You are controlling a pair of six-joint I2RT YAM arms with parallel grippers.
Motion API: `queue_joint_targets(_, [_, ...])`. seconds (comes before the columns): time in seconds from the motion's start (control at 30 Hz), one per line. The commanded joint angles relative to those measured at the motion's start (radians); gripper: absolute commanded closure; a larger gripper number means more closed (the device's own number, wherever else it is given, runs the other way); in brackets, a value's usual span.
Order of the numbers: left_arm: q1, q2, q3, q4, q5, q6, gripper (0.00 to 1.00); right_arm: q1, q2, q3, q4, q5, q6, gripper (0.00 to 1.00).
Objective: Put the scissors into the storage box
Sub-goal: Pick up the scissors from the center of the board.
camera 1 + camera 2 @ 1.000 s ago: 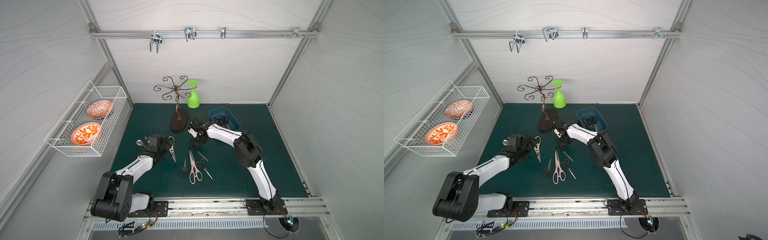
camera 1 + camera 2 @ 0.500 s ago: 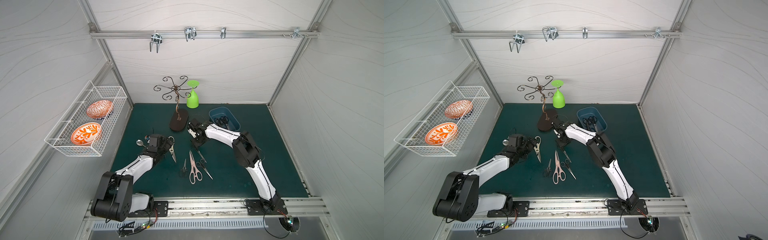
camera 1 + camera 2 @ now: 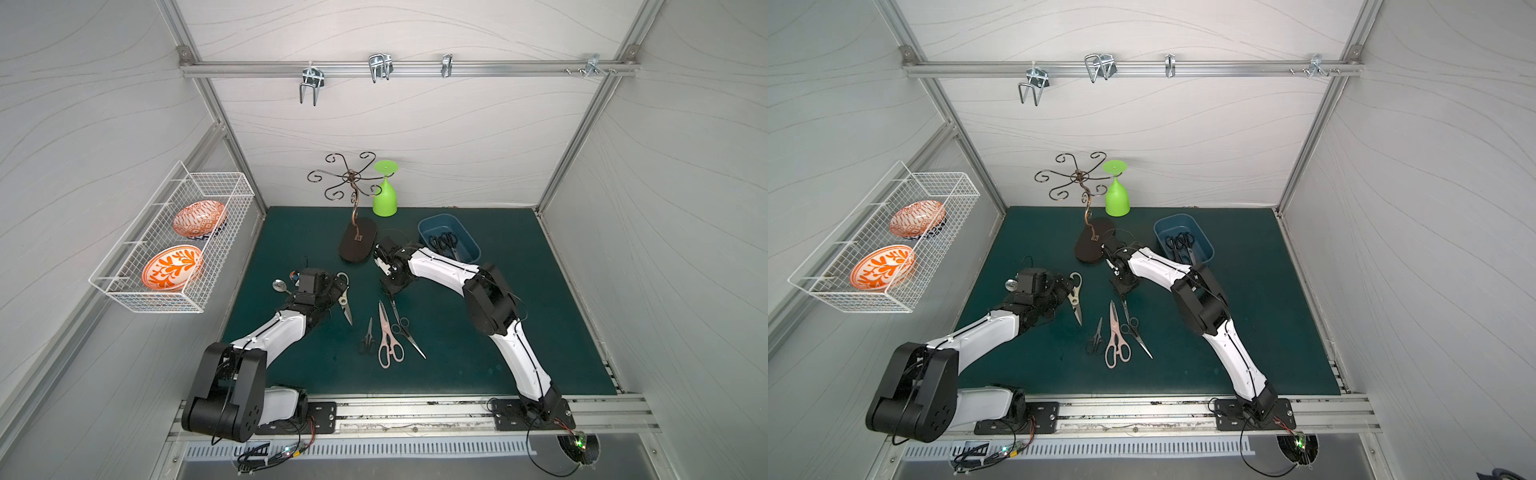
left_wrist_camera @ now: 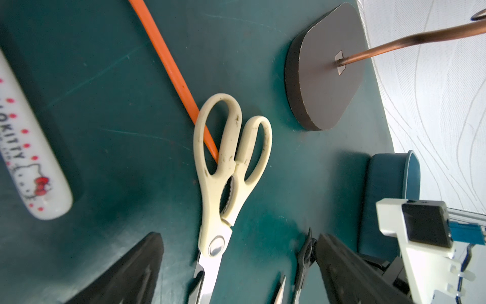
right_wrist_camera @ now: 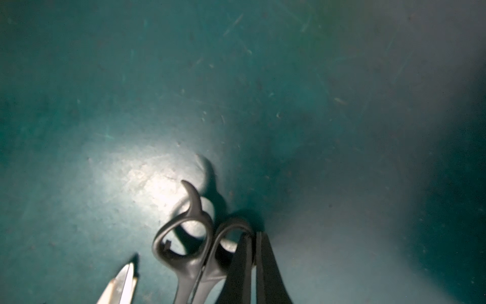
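— What do the arms look like?
— Smooth white shells cover the long links of the left arm [image 3: 278, 332] and right arm [image 3: 440, 268], with chunky black joints between.
— Wiring?
— Thin black cables [image 3: 528, 442] trail outside. Each black base plate [image 3: 320, 417] shows screws.
— The left gripper [image 4: 239, 237]?
— Black tapered fingers [image 4: 126, 273].

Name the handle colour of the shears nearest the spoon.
The shears have cream-white handles, clearest in the left wrist view.

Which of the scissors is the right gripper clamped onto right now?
The slim black-handled pair nearest the stand: the right gripper is shut on one of its finger rings. The pink pair and cream pair lie ungripped.
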Motion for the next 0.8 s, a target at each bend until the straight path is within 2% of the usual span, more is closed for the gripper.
queue_joint_targets(0.0, [0.003, 0.008, 0.014, 0.024, 0.005, 0.003, 0.04, -0.008, 0.061, -0.033, -0.001, 0.008, -0.020, 1.00])
queue_joint_targets(0.3, [0.002, 0.008, 0.013, 0.024, 0.006, 0.003, 0.04, -0.066, -0.082, -0.005, -0.025, -0.032, -0.043, 1.00])
queue_joint_targets(0.6, [0.003, 0.011, 0.008, 0.030, 0.008, 0.000, 0.04, -0.172, -0.183, 0.026, -0.034, -0.051, -0.046, 1.00])
queue_joint_targets(0.77, [0.002, 0.012, 0.008, 0.030, 0.011, -0.001, 0.04, -0.238, -0.210, 0.044, -0.012, -0.022, -0.049, 1.00])
